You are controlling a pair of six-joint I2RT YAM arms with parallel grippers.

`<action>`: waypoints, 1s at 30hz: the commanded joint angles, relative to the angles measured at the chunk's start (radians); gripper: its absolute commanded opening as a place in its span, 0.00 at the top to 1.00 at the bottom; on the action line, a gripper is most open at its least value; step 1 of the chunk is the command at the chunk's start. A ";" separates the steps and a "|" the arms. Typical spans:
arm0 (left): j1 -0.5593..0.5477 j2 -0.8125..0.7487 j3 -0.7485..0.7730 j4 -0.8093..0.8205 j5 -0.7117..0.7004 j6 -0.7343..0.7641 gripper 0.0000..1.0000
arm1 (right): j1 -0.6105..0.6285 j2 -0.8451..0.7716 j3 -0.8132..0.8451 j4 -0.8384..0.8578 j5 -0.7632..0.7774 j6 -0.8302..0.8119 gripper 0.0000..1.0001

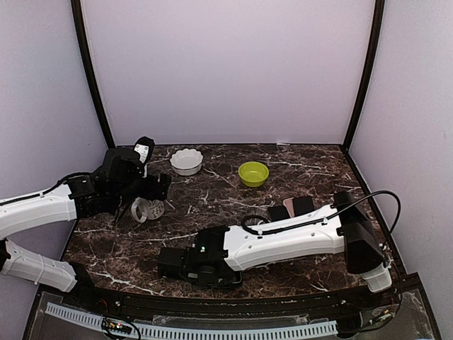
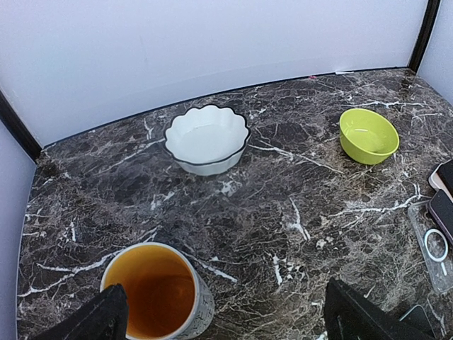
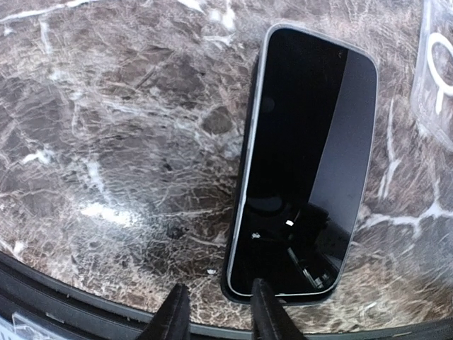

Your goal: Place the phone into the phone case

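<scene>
A black phone lies face up on the marble table, close to its near edge. My right gripper hovers at the phone's near left corner. Its fingers stand a narrow gap apart with nothing between them, and the right fingertip is over the phone's near edge. A clear phone case with a white ring lies just beyond the phone, and it also shows in the left wrist view. In the top view the right gripper is low at the front and the phone is hidden. My left gripper is wide open and empty.
An orange-lined cup stands beside the left finger. A white scalloped bowl and a green bowl sit at the back. Two dark phone-like items and a pink one lie right of centre. The table's near rim is just in front of the right gripper.
</scene>
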 commanded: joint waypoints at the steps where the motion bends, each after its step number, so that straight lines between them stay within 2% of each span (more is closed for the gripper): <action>1: -0.006 -0.013 -0.014 0.026 0.013 0.012 0.01 | 0.004 0.036 0.010 0.047 -0.027 0.029 0.73; 4: -0.005 -0.015 -0.014 0.027 0.021 0.012 0.01 | 0.005 0.071 0.042 -0.024 -0.025 0.064 0.77; 16: -0.005 -0.015 -0.017 0.031 0.072 0.009 0.01 | 0.009 0.108 0.013 -0.079 -0.036 0.102 0.85; 26: -0.005 -0.012 -0.018 0.032 0.075 0.008 0.01 | 0.001 0.056 -0.179 0.088 -0.121 0.115 0.87; 30: -0.005 -0.012 -0.019 0.030 0.078 0.011 0.01 | -0.015 0.016 -0.187 0.081 -0.101 0.105 0.85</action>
